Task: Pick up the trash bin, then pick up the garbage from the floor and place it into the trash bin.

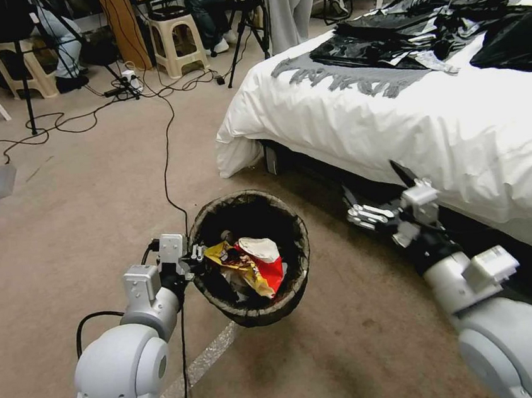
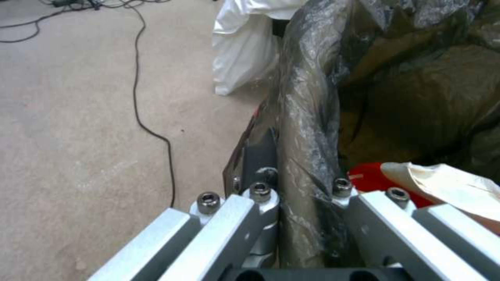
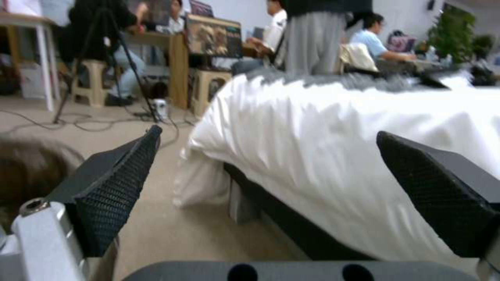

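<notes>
The trash bin (image 1: pixel 248 196) hangs above the carpet, tilted, a dark bag liner folded over its rim. My left gripper (image 1: pixel 194 255) is shut on the near-left part of that rim; the left wrist view shows the lined rim (image 2: pixel 307 117) pinched in the left gripper (image 2: pixel 304 189). Garbage (image 1: pixel 251 265) lies inside: a yellow-and-red snack wrapper and a white crumpled piece (image 2: pixel 448 187) over a red packet (image 2: pixel 367 175). My right gripper (image 1: pixel 372 186) floats to the right of the bin, close to the bed's side, open with nothing between the fingers (image 3: pixel 117 187).
A bed with a white duvet (image 1: pixel 397 122) fills the right side, with black plastic sheets (image 1: pixel 425 24) on top. A black cable (image 1: pixel 167 159) runs across the carpet toward the bin. Stools (image 1: pixel 179 40), tripods and seated people stand at the back. Open carpet lies to the left.
</notes>
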Motion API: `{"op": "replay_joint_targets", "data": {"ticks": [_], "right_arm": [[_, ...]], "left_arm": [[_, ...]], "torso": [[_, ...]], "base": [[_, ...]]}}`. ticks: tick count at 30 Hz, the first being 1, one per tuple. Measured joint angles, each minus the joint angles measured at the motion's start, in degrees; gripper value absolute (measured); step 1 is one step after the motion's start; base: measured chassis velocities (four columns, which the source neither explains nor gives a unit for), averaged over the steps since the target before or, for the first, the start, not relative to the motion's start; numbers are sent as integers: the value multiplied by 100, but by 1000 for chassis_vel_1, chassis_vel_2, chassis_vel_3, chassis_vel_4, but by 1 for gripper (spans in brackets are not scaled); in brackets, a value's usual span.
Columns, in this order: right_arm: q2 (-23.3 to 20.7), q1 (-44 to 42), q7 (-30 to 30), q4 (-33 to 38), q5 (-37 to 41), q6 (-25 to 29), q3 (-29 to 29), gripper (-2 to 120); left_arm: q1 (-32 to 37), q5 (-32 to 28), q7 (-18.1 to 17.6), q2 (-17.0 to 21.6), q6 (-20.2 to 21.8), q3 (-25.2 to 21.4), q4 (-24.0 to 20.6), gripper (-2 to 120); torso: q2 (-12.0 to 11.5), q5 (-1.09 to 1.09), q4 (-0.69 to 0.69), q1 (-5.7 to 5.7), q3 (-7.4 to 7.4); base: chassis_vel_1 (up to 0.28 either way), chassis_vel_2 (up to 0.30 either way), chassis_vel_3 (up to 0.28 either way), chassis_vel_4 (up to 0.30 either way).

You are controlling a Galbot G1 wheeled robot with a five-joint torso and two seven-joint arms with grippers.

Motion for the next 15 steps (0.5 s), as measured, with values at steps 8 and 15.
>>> {"op": "replay_joint_targets", "data": {"ticks": [8,15], "right_arm": [[509,-744,-65,-236,-364,573,239,100],[625,-900,-19,-263,-413,642,178,100]], "left_arm": [[68,-79,-54,14,8,-82,-206,2],[87,-114,-75,57,14,-131,-300,2]], "torso": [[0,-1,0,0,0],[0,0,0,0,0]], "base": [[0,0,0,0],[0,0,0,0]]}}
